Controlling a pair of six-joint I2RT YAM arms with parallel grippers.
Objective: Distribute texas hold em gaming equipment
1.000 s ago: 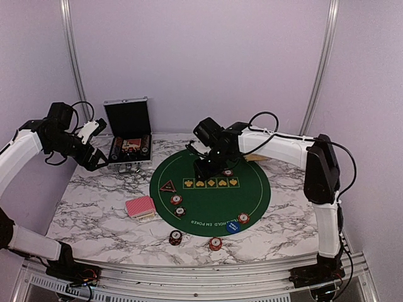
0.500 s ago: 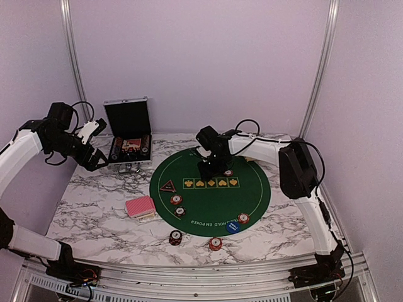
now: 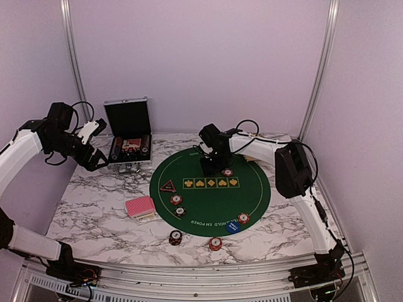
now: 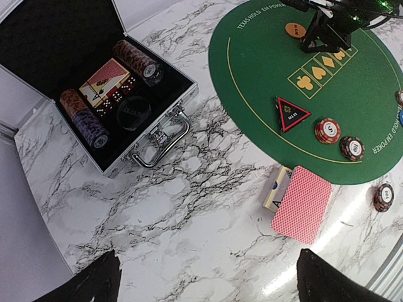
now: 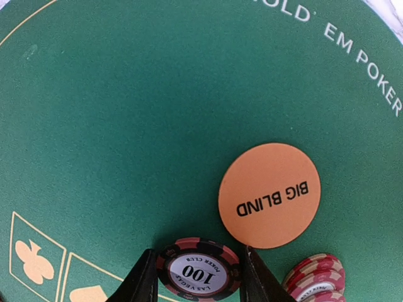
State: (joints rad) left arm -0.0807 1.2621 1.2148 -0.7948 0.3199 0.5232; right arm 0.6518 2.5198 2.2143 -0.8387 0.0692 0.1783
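My right gripper [image 5: 198,278] is shut on a red-and-dark poker chip [image 5: 199,270] marked 100, low over the green felt mat [image 5: 126,113]; I cannot tell whether the chip touches the felt. The orange BIG BLIND disc [image 5: 269,195] lies just beyond it, and a small chip stack [image 5: 315,278] sits to its right. From above, the right gripper [image 3: 212,165] is at the mat's far side. A black triangular marker [image 3: 167,186], a blue disc [image 3: 233,227] and small chip stacks lie on and near the mat. Red-backed cards [image 4: 302,202] rest left of it. My left gripper [image 4: 211,286] hangs open over marble.
The open silver case [image 4: 170,110] stands at the back left, with chip rolls [image 4: 135,60] and a card pack inside. Two small chip stacks lie on the marble near the front edge. The left arm [image 3: 38,141] reaches in from the left wall.
The right arm's elbow has swung left toward the mat, and its gripper has shifted slightly toward the far side with the chip. The left arm has not moved.
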